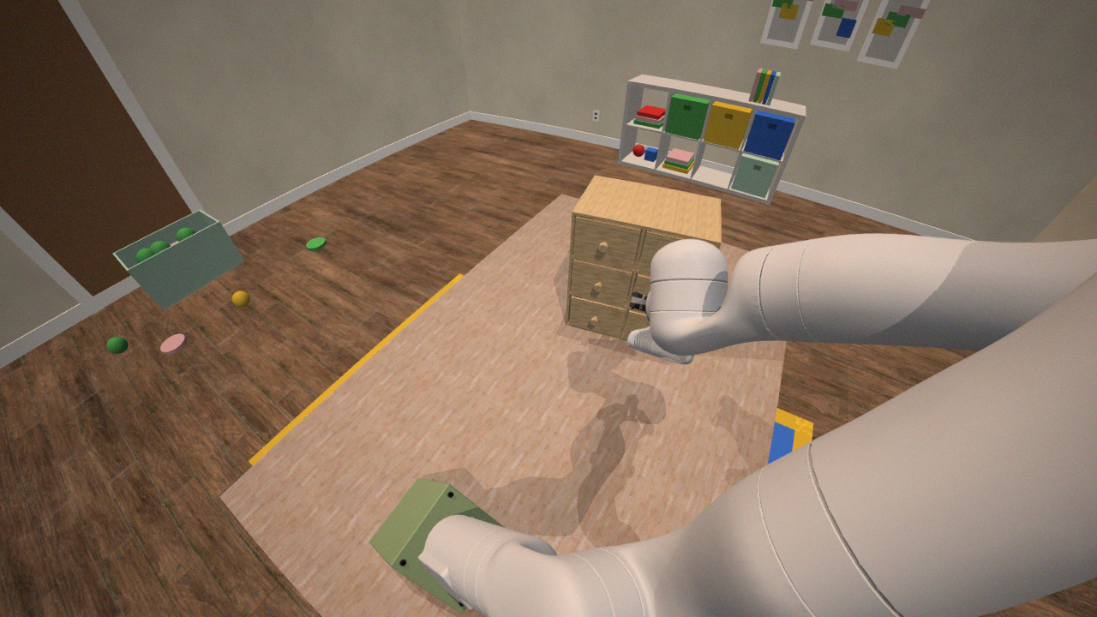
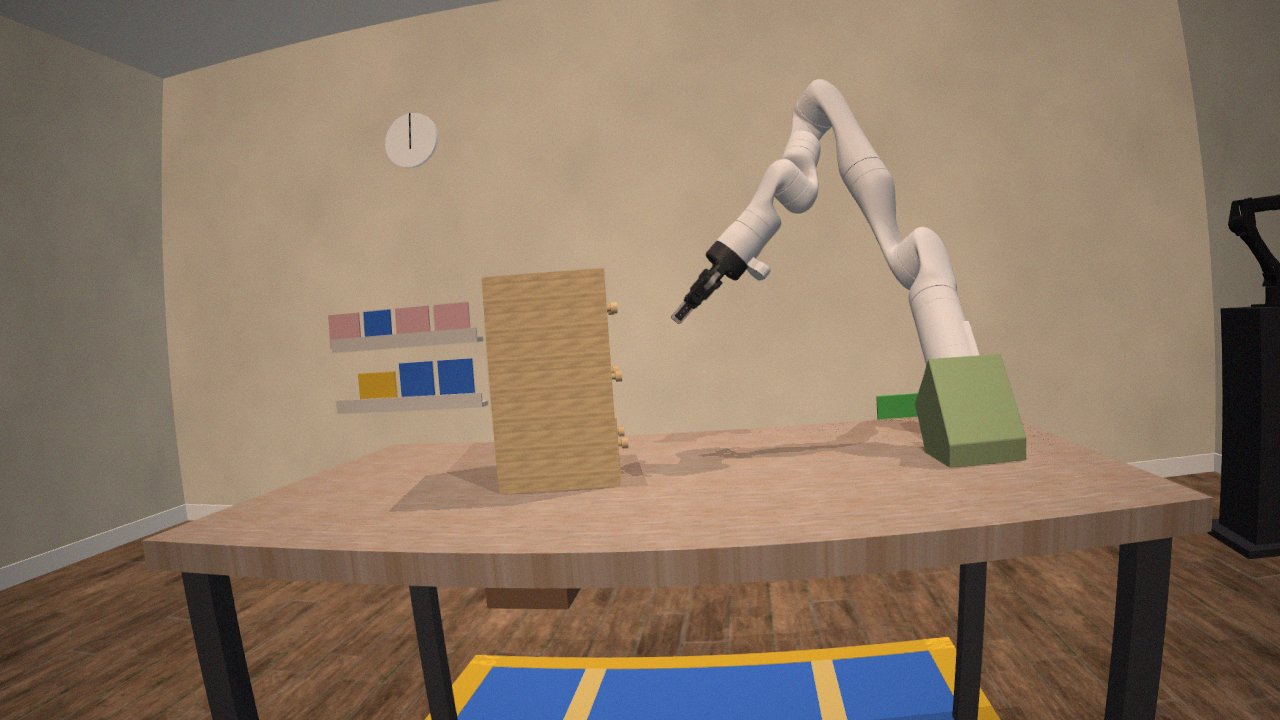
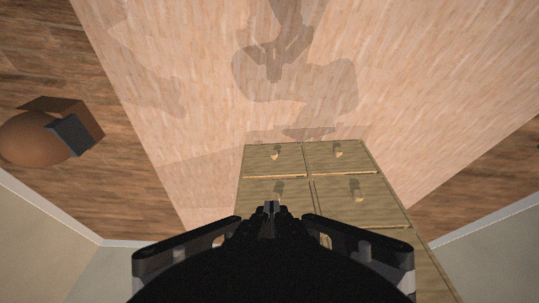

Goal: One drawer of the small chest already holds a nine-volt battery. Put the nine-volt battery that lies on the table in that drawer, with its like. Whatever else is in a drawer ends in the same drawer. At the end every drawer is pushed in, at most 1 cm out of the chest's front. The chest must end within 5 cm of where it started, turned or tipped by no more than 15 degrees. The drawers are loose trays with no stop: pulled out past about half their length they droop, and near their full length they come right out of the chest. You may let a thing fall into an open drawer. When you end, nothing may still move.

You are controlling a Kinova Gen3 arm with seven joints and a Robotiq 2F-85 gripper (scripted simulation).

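Hand point(image 1: 638, 301) point(image 2: 677, 317) point(image 3: 272, 210) hovering fully closed, empty, before pale wooden chest point(image 1: 648, 206) point(image 2: 550, 385) point(image 3: 362, 212) | apparently finishing drawer-closing | next needing: checking fronts, staying clear

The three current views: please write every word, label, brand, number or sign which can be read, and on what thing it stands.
There is no readable text in any view.
Wall clock: no numbers can be made out.
Book spines: too small to read.
Chest: no lettering seen.
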